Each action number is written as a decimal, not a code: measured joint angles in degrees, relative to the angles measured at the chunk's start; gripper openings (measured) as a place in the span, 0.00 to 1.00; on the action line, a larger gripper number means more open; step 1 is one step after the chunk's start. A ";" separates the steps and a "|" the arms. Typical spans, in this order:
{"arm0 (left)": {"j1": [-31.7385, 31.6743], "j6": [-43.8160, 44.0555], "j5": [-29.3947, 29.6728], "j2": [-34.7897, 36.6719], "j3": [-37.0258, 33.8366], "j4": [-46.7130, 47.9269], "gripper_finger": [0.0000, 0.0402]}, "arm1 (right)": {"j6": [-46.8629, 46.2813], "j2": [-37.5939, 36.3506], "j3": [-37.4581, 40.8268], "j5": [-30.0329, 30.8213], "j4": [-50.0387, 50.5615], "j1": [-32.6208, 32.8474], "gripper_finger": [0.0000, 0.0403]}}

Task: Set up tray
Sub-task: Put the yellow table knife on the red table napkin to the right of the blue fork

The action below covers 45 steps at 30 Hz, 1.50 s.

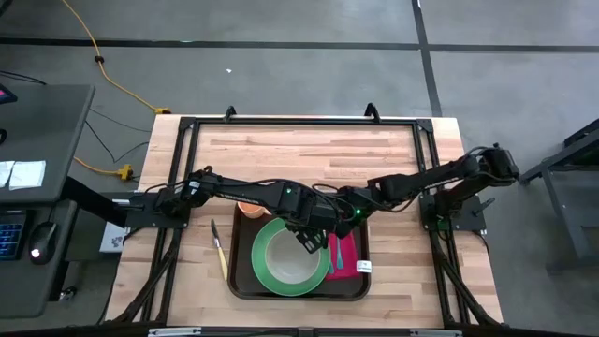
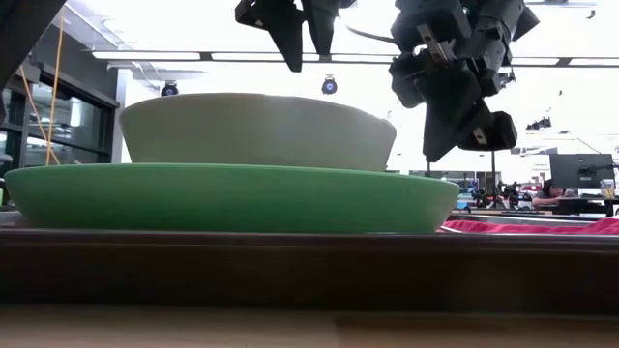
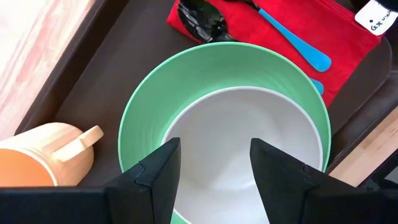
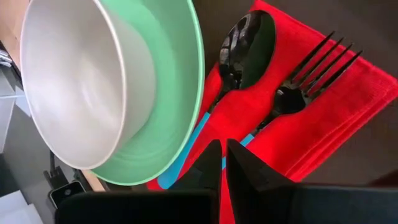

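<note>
**Visitor:** What stood on the tabletop (image 1: 309,154) at that point?

**Onlooker:** The tray (image 1: 245,281) lay at the near edge of the tabletop, and everything else was arranged from it. A green plate (image 1: 270,271) sat in the tray's middle with a white bowl (image 3: 249,143) nested on it, presumably to keep the main setting central. A red napkin (image 4: 323,118) lay beside the plate inside the tray, carrying a black spoon (image 4: 249,46) and a black fork (image 4: 311,78), both with blue handles. An orange cup (image 3: 37,155) stood in a tray corner on the plate's other side.

**Visitor:** And the arms?

**Onlooker:** The left gripper (image 3: 214,168) hung just above the bowl, jaws apart and holding nothing, as if the bowl had been set down. The right gripper (image 4: 224,165) hovered over the napkin, jaws together, empty.

**Visitor:** Anything outside the tray?

**Onlooker:** A knife (image 1: 219,249) lay on the bare tabletop just beside the tray, seemingly the piece not yet loaded.
</note>
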<state>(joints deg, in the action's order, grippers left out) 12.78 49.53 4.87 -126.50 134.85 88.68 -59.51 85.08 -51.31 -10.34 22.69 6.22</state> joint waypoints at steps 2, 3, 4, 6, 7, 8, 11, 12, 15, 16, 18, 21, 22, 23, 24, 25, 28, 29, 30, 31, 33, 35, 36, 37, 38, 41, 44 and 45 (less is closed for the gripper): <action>0.00 -0.30 -0.37 0.00 0.00 0.00 0.55 | 0.36 0.00 0.00 0.42 0.20 0.00 0.00; 0.00 -0.51 -0.62 0.00 0.00 0.01 0.55 | 0.52 0.00 0.00 0.49 0.28 -0.11 0.00; 0.00 -0.94 -0.79 0.00 0.00 0.07 0.56 | 0.63 0.00 0.00 0.42 0.29 -0.24 0.00; 0.02 -1.37 -0.93 0.00 0.00 0.31 0.55 | 0.89 0.00 0.00 0.36 0.29 -0.58 0.00; 0.03 -1.43 -0.93 0.00 0.00 0.55 0.56 | 1.28 0.00 0.00 0.32 0.31 -0.65 0.00; 0.09 -1.44 -0.91 0.00 -0.01 1.00 0.55 | 1.43 0.00 0.00 0.23 0.38 -0.78 0.00; 0.33 -2.12 -0.34 0.00 0.00 1.35 0.56 | 1.83 -0.54 0.00 -0.08 1.13 -1.32 0.00; 0.44 -2.73 0.68 0.00 -0.01 1.35 0.55 | 2.13 -1.09 0.00 -0.05 1.50 -1.43 0.00; 0.84 -2.83 3.32 0.18 -0.01 1.36 0.55 | 3.04 -3.17 0.00 1.27 2.81 -1.86 0.00; 0.86 -2.83 4.34 0.50 -0.05 1.34 0.56 | 3.17 -4.02 0.00 2.03 3.32 -2.05 0.00; 0.85 -2.82 5.29 1.06 -0.04 1.36 0.55 | 3.56 -5.98 0.00 3.96 4.43 -2.15 0.00; 0.85 -2.91 6.58 1.85 -0.02 1.34 0.56 | 4.09 -9.10 0.00 5.73 6.44 -2.55 0.00; 0.83 -2.94 7.06 2.07 -0.02 1.37 0.55 | 4.15 -10.13 0.00 6.42 7.25 -2.63 0.00; 0.85 -2.93 7.61 2.42 -0.02 1.38 0.55 | 4.24 -11.04 0.00 7.19 8.10 -2.84 0.00; 0.91 -2.92 7.95 2.60 -0.02 1.32 0.55 | 4.38 -11.94 0.00 8.04 8.92 -2.86 0.00; 1.11 -2.91 8.35 2.79 -0.02 1.33 0.55 | 4.50 -12.96 0.00 8.84 9.55 -2.86 0.00; 1.62 -2.83 9.46 3.61 -0.04 1.29 0.55 | 4.52 -15.54 0.00 11.09 11.85 -2.86 0.00; 1.85 -2.81 9.88 3.85 -0.02 1.37 0.55 | 4.55 -16.40 0.00 11.62 12.51 -2.86 0.00; 2.03 -2.73 10.51 4.27 -0.04 1.36 0.55 | 4.55 -17.24 0.00 12.04 13.06 -2.88 0.00; 2.38 -2.54 11.04 4.55 -0.04 1.31 0.55 | 4.55 -17.81 0.00 12.55 13.57 -2.86 0.00; 2.80 -1.60 12.43 5.25 -0.02 1.38 0.55 | 4.72 -19.51 0.00 13.58 14.32 -2.86 0.00; 3.40 -1.20 12.71 5.74 -0.02 1.31 0.55 | 5.55 -20.78 0.00 14.35 14.60 -2.86 0.00; 3.49 -1.12 12.86 5.96 -0.02 1.36 0.55 | 5.74 -21.60 0.00 14.67 14.69 -2.86 0.00; 3.82 -1.00 12.87 6.15 -0.02 1.36 0.56 | 5.79 -22.23 0.00 14.83 14.71 -2.86 0.00; 4.06 -0.87 12.89 6.27 -0.02 1.29 0.55 | 5.81 -22.82 0.00 14.98 14.87 -2.86 0.00; 4.91 -0.13 13.53 6.38 -0.02 1.31 0.55 | 6.73 -24.94 0.00 16.25 15.68 -2.86 0.00; 5.72 0.27 14.55 6.46 -0.02 1.32 0.56 | 7.89 -26.93 0.00 17.50 16.70 -2.86 0.00; 5.85 0.27 14.88 6.54 -0.02 1.33 0.55 | 8.33 -27.55 0.00 17.82 17.21 -2.86 0.00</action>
<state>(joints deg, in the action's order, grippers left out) 18.62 49.80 19.75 -119.95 134.82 90.02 -51.18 57.53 -51.31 7.48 39.90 3.36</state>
